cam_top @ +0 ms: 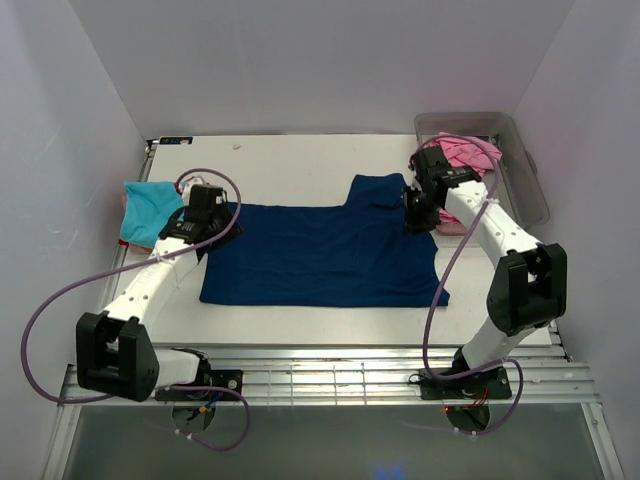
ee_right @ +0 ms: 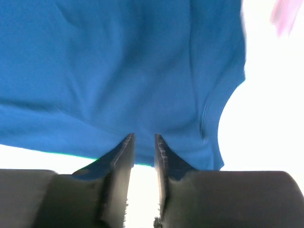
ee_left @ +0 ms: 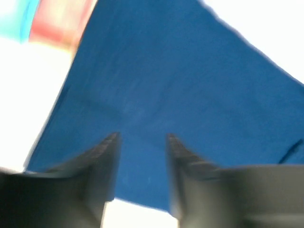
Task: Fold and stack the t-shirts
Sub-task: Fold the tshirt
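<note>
A large navy blue t-shirt [cam_top: 320, 255] lies flat across the middle of the table, with one part reaching toward the back [cam_top: 378, 190]. My left gripper [cam_top: 207, 226] hangs over its left edge; in the left wrist view the gripper [ee_left: 141, 137] is open, with blue cloth [ee_left: 180, 80] under it and nothing between the fingers. My right gripper [cam_top: 418, 214] is at the shirt's right back corner, open by a narrow gap [ee_right: 144, 137] well above the cloth edge [ee_right: 118, 71]. A turquoise t-shirt [cam_top: 150, 210] lies at the left. A pink t-shirt [cam_top: 466, 153] sits in the tub.
A clear plastic tub [cam_top: 522, 170] stands at the back right corner, close behind my right arm. A pink-red cloth edge [ee_left: 59, 21] shows beside the turquoise shirt [ee_left: 14, 19]. White walls close in the table on three sides.
</note>
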Controlling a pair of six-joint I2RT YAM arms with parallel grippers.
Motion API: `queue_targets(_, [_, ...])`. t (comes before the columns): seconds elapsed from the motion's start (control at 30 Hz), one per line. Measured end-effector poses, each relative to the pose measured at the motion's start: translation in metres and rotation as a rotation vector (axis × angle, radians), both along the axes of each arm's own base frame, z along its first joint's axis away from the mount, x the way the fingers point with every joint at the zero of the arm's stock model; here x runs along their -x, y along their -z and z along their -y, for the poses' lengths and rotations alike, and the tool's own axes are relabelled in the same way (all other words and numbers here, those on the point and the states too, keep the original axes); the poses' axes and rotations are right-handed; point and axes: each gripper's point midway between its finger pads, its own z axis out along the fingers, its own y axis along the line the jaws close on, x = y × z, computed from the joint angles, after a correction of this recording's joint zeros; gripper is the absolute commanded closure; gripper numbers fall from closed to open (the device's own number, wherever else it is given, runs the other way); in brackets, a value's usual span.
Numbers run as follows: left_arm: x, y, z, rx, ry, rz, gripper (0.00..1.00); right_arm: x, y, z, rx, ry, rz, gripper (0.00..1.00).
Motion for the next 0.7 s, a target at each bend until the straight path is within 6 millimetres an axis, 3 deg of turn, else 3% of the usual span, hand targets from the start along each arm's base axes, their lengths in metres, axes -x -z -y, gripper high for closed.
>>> queue_targets(0.07, [-0.037,-0.026,0.004,-0.029,0.040,0.084,0.21,-0.029,-0.025,-0.005,-0.004,-0.007,0.088,0.62])
queue_targets(0.13, [-0.065,-0.033,0.004,-0.070,0.067,0.117,0.18,-0.054,-0.036,-0.010,0.002,-0.011,0.134,0.59])
queue_targets(0.2, [-0.089,-0.029,0.000,-0.109,0.085,0.106,0.17,-0.076,-0.034,-0.014,0.013,-0.017,0.140,0.57])
queue_targets(0.3, [-0.126,-0.005,-0.011,-0.165,0.096,0.056,0.16,-0.102,-0.013,-0.020,0.033,-0.032,0.111,0.56])
queue_targets(0.47, [-0.152,0.046,-0.038,-0.230,0.107,-0.060,0.16,-0.132,0.025,-0.028,0.047,-0.049,0.049,0.56])
queue_targets(0.57, [-0.167,0.054,-0.051,-0.248,0.101,-0.071,0.16,-0.136,0.034,-0.028,0.045,-0.051,0.032,0.56])
queue_targets(0.7, [-0.182,0.052,-0.062,-0.252,0.080,-0.047,0.16,-0.136,0.030,-0.028,0.038,-0.053,0.030,0.56])
